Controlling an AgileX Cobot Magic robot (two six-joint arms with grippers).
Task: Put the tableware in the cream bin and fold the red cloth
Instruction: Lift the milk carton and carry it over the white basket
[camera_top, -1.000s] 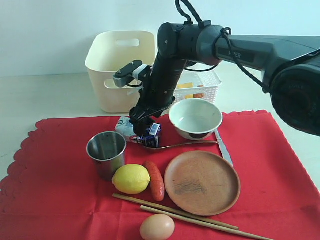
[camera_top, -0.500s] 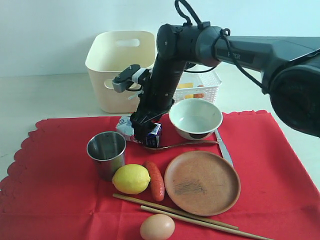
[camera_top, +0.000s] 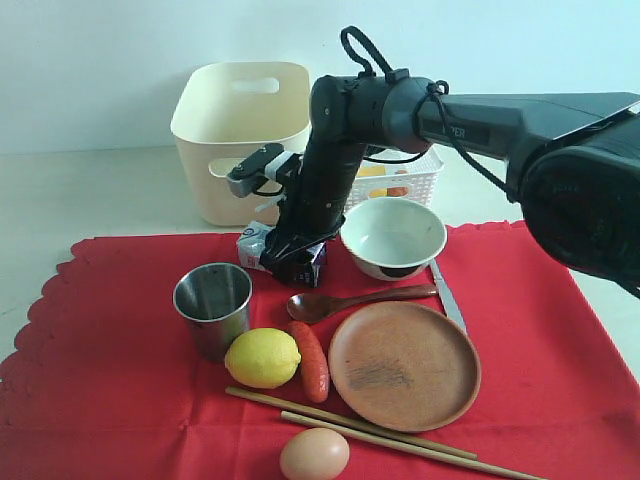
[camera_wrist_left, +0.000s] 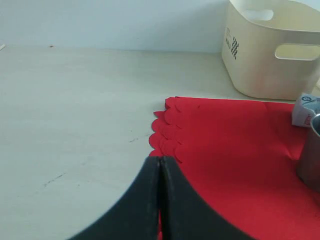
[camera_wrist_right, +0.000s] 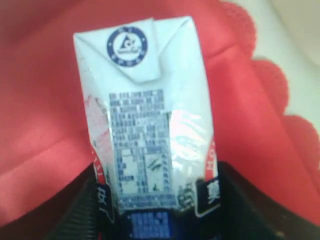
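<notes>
The pale table (camera_top: 100, 190) carried everything. Spread flat and unfolded over its near part lay the red cloth (camera_top: 560, 330), its scalloped edge close to the left fingers (camera_wrist_left: 145, 200), which were pressed together with nothing between them, well above the bare table.

The dark right arm (camera_top: 500, 115) reached in from the right and bent down over the far side of the cloth. Behind the cloth, on bare table, stood the cream bin (camera_top: 225, 140), upright; none of the tableware could be seen in it. The white lattice basket (camera_top: 415, 180) sat just beside it, partly hidden by the arm.

On the cloth, the round brown plate (camera_top: 404, 364) lay near the front, the white bowl (camera_top: 392, 236) behind it and the steel cup (camera_top: 213, 308) upright to the left. The chopsticks (camera_top: 360, 425) lay slantwise along the front, between the plate and an egg (camera_top: 314, 455). A lemon (camera_top: 262, 358) and a sausage (camera_top: 312, 362) lay side by side between cup and plate. The dark wooden spoon (camera_top: 350, 300) lay between bowl and plate, and the metal knife (camera_top: 448, 297) lay at the plate's right rim.

The right fingers (camera_wrist_right: 235, 205) were closed on the small blue-white carton (camera_wrist_right: 150, 125) from both sides at one end, beside the bowl.
</notes>
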